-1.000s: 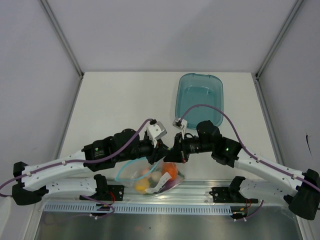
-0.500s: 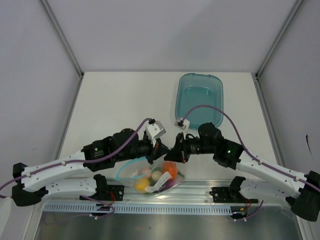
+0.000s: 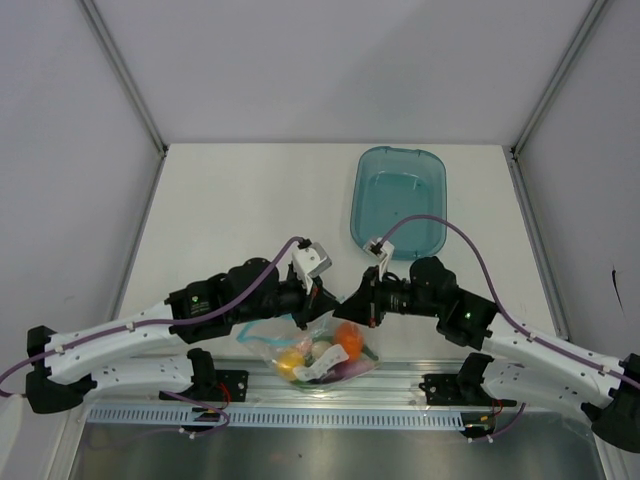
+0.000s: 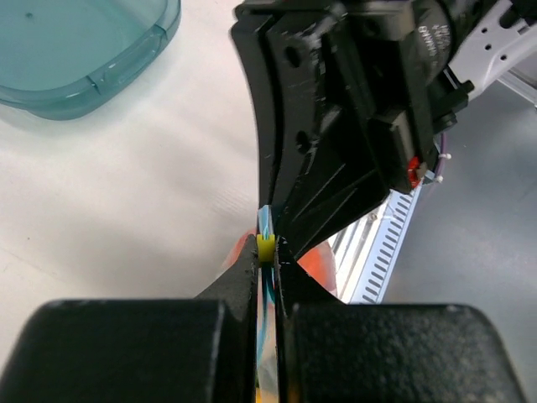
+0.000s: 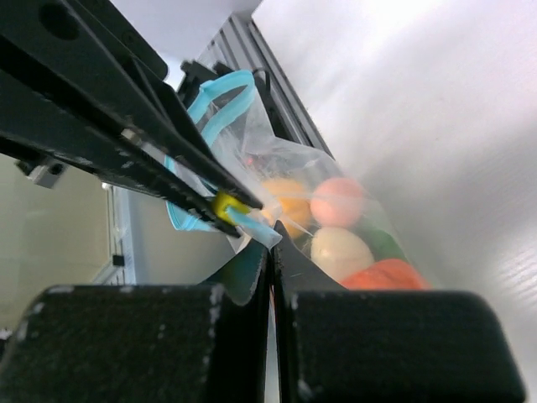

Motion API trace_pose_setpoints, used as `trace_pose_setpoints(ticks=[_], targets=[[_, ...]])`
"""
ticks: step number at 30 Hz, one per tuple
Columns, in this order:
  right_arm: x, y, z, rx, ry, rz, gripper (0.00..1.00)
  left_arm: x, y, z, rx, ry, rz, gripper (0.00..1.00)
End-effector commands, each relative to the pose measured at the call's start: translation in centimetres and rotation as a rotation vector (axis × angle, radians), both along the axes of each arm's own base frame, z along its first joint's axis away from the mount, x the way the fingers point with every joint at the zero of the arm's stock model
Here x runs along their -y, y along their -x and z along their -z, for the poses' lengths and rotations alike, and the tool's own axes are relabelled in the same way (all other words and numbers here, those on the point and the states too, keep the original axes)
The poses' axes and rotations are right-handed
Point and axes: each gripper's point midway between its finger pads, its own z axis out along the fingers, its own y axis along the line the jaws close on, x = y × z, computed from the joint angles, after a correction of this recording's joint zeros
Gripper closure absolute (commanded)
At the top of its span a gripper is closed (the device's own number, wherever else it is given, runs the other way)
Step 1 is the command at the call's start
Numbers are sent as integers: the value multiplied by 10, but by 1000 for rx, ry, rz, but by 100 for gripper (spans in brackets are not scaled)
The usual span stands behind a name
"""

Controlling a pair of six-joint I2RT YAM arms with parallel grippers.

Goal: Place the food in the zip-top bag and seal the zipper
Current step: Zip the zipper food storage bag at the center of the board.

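Right tool farther right along zipper

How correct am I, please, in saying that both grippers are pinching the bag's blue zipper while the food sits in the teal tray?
One detail is wrong. The food lies inside the zip-top bag, not in the teal tray, which holds none of it, as the top external view shows. The rest stands: the left gripper and right gripper are both shut on the zipper.
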Motion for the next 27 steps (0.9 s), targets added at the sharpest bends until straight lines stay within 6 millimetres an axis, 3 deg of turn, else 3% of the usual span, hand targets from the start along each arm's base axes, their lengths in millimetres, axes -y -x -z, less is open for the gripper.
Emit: trace_pose_setpoints(ticks=[1,3,4,5,8,12,19,24,27], targets=[[-8,0,-12,65,-14,-67,100,-3,12,-2,-38,12,51,99],[-9,5,0,46,54,-119,95,0,13,-11,-35,36,64,99],[-8,5,2,71,71,-133,76,0,14,-15,-36,46,78,100],[-7,6,3,81,80,-143,67,1,15,-19,-33,55,88,99],[-2,9,-2,124,75,-173,57,3,18,-28,-29,74,118,99],[10,8,-14,170,23,-220,57,3,24,-33,-41,104,167,100],[15,28,-35,249,-71,-373,72,2,33,-33,-81,144,238,99],[10,33,-38,248,-98,-436,72,6,37,-33,-94,153,267,99],[10,36,-43,258,-115,-453,66,7,36,-31,-98,142,266,99]])
